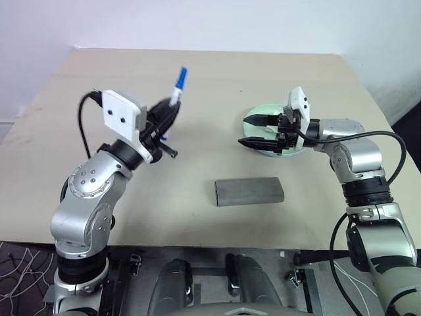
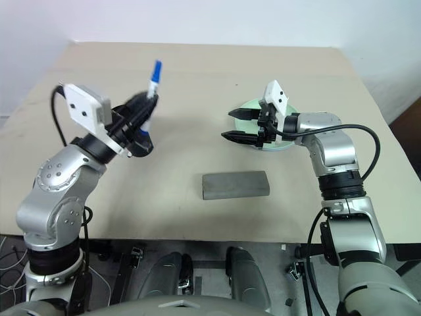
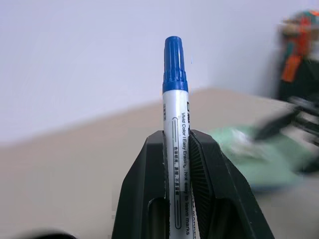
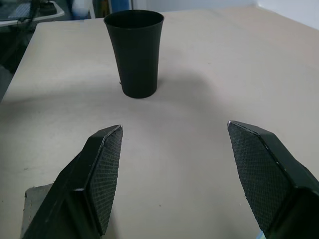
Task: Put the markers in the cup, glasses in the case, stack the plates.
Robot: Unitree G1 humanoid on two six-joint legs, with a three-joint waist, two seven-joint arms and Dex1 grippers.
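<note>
The left gripper is clamping shut on the white barrel of the blue-capped marker, gripping it near the middle so that about half of the pen is sticking up past the fingertips, cap end uppermost. The gripper is holding it in the air above the table, tilting upward. The black cup is standing upright on the table, facing the right gripper across bare tabletop, and in the head views it is largely hiding behind the left gripper, so it appears to be close beside or just below that hand.

The right gripper is hanging with its jaws spread wide and carrying nothing, poised over the mint green plate. The grey case is lying closed, nearer the robot than both grippers and between them.

The risk from here looks like the drop into the cup: the pen is pointing cap up but leaning, so the wrist needs turning before release. A tilted release could catch the rim, tip the light cup or send the marker rolling across the table.
</note>
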